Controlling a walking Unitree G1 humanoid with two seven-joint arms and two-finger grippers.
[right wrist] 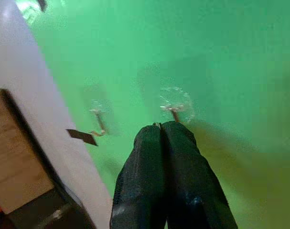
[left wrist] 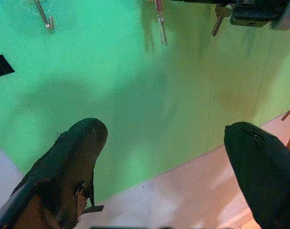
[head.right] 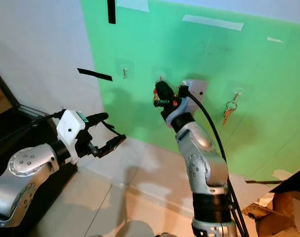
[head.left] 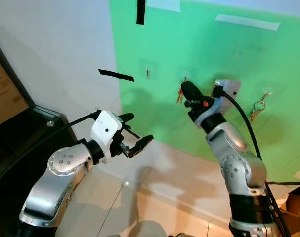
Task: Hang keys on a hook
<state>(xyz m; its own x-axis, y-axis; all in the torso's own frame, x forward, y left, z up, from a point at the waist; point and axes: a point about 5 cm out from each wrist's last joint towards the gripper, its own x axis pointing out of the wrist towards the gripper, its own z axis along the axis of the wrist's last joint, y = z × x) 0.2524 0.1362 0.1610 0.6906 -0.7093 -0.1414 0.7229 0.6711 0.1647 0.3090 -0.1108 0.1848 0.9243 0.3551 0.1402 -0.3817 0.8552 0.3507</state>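
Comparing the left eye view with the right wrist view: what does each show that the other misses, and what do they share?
Left eye view alone: the left gripper open and idle, a set of keys hanging on the far hook, and keys dangling beside the right gripper. Right wrist view alone: the closed fingertips meeting just below the middle hook. Shared: the green wall and the bare hook.
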